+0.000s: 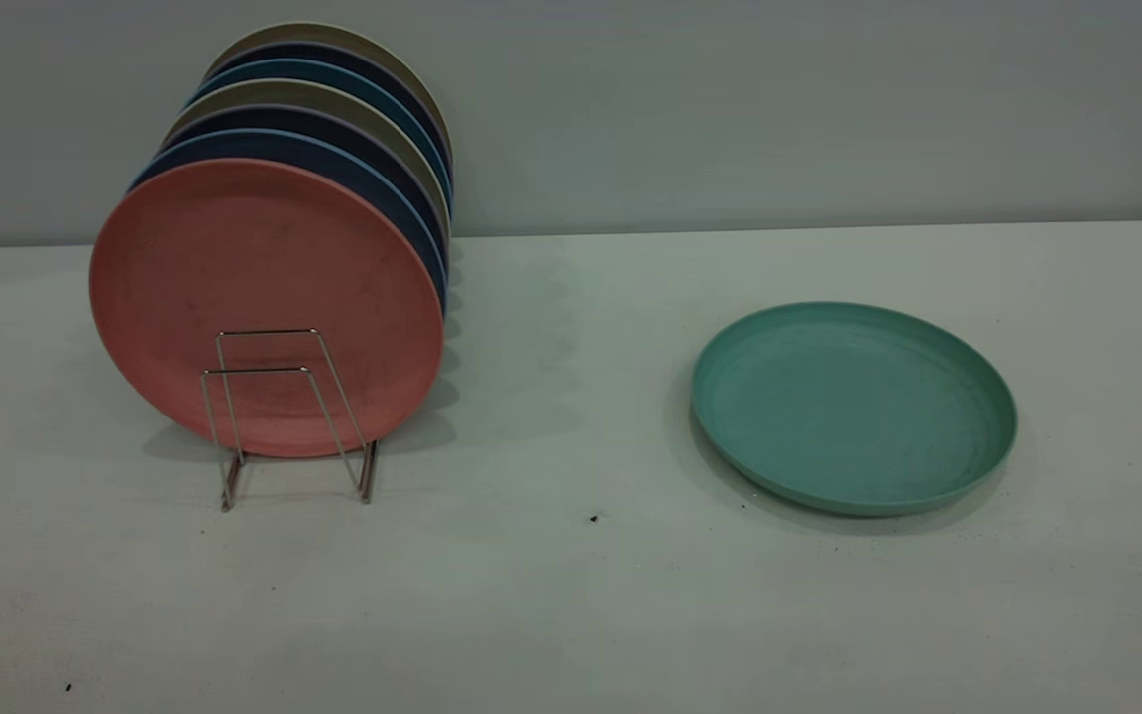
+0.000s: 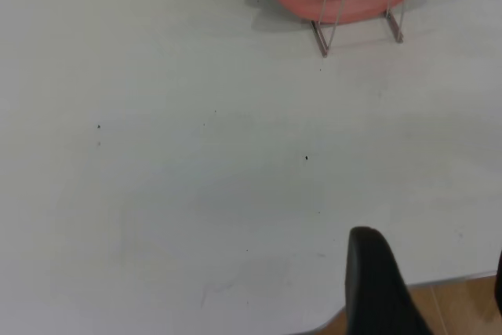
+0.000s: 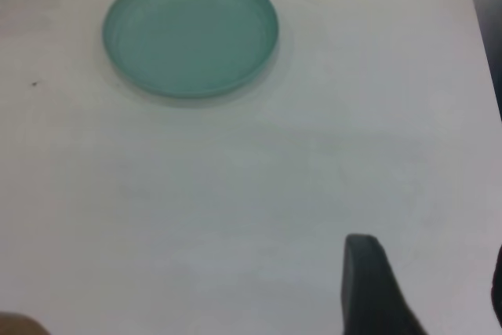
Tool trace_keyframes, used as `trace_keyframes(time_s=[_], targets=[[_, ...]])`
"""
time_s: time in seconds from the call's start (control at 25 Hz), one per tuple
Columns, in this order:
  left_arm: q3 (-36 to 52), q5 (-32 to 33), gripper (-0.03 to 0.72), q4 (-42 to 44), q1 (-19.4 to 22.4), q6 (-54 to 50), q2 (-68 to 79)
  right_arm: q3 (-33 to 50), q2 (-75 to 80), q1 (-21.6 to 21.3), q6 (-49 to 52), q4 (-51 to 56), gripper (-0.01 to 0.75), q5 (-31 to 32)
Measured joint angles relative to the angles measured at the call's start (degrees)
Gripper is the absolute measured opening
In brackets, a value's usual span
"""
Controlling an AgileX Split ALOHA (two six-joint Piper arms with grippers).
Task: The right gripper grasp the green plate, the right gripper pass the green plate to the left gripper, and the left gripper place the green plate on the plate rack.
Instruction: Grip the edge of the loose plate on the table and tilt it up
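The green plate (image 1: 854,407) lies flat on the white table, right of centre; it also shows in the right wrist view (image 3: 190,30). The right gripper (image 3: 430,280) is open and empty, well back from the plate over bare table. The plate rack (image 1: 256,372) stands at the left, its front wire loops empty; it also shows in the left wrist view (image 2: 321,39). The left gripper (image 2: 431,272) is open and empty, over the table's front edge, far from the rack. Neither gripper shows in the exterior view.
A salmon-pink plate (image 1: 264,268) stands upright in the rack, with several dark blue and beige plates (image 1: 333,109) behind it. The white table (image 1: 571,595) ends at a wall behind. The table's front edge (image 2: 463,277) shows by the left gripper.
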Motion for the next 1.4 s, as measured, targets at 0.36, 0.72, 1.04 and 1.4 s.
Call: trace_keyframes(time_s=[0.36,0.72,1.04,1.4], targets=[[0.0,0.0,0.401,0.0,0.0,-0.1,0.0,0.0,-0.1,0.0,0.0,0.0,0.389,0.0],[0.0,0.0,0.401,0.0,0.0,0.0,0.0,0.0,-0.1,0.0,0.0,0.0,0.389,0.0],[0.0,0.0,0.401,0.0,0.0,0.0,0.0,0.0,-0.1,0.0,0.0,-0.3,0.389,0.0],[-1.8,-1.2,0.435,2.7,0.0,-4.3,3.5,-1.3,2.7,0.0,0.0,0.2,0.406,-0.2]])
